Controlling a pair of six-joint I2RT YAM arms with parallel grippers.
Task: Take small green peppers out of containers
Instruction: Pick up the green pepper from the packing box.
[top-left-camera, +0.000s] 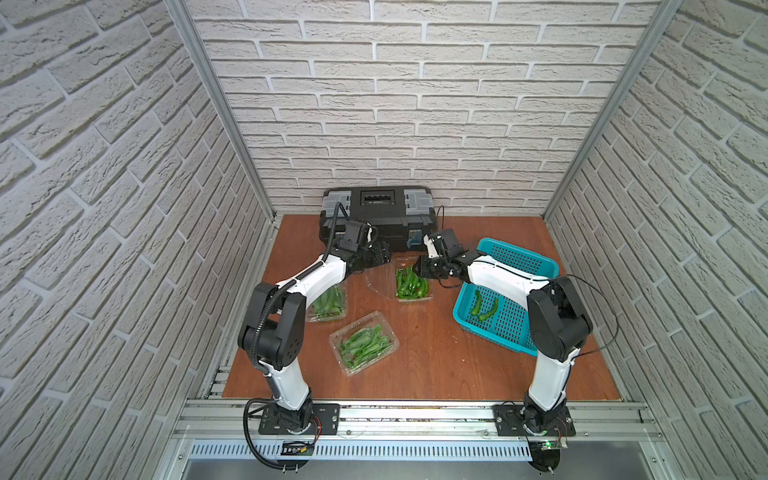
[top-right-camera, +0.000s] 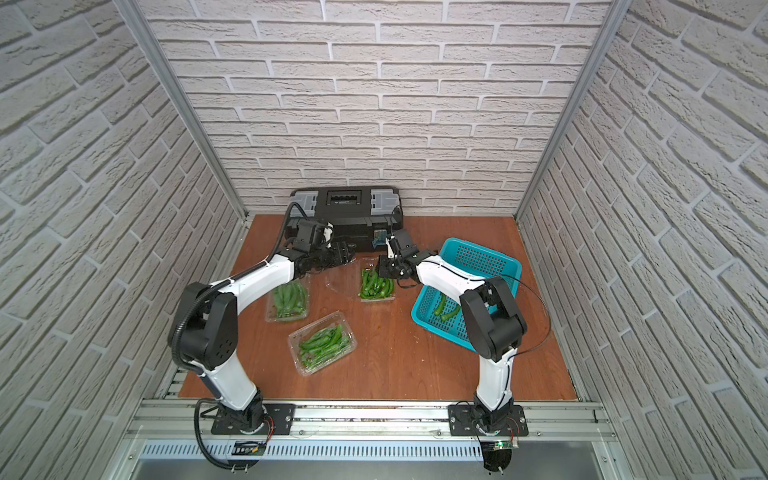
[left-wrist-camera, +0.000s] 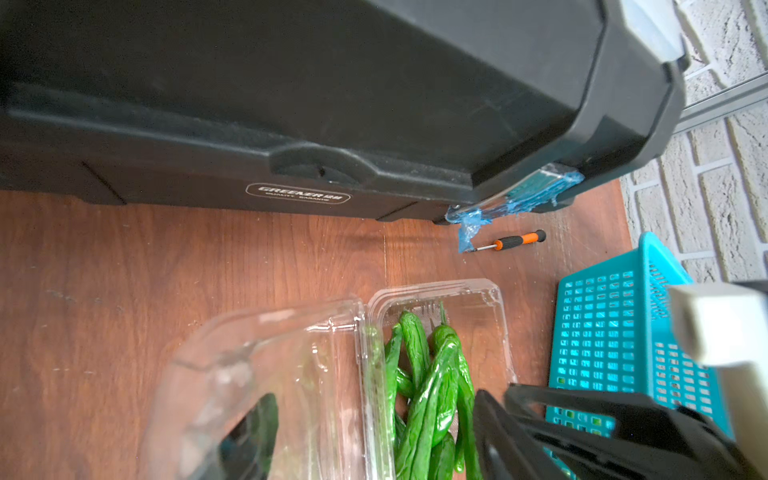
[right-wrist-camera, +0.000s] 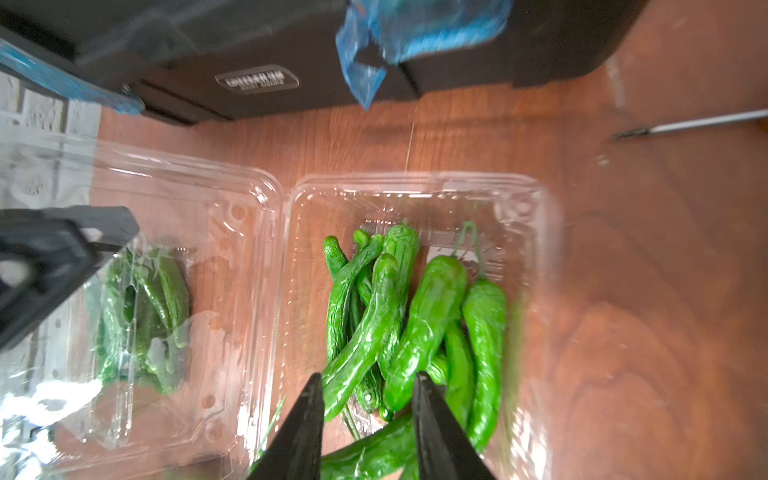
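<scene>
1. Your right gripper (right-wrist-camera: 368, 376) hangs over the open box (right-wrist-camera: 534, 199) near the back of the table. Its jaws are parted and hold nothing, with the tips just above the peppers (right-wrist-camera: 415, 311).
2. Your left gripper (top-left-camera: 380, 253) sits at that box's lid (right-wrist-camera: 187, 208), which is folded out beside the tray. You can't tell from these views whether it pinches the lid or only rests there.
3. Done so far, as it looks: one box of three is opened, and two loose peppers (top-left-camera: 478, 305) lie in the basket (top-left-camera: 513, 253).
4. Left in the open box: a full heap, piled along the tray.
5. Left beyond that: the front box (top-left-camera: 392, 338) and the left box (top-right-camera: 286, 319), partly under your left arm, both look shut and full.
6. Judge yourself early in the job, with most of the peppers yet to come out.
</scene>
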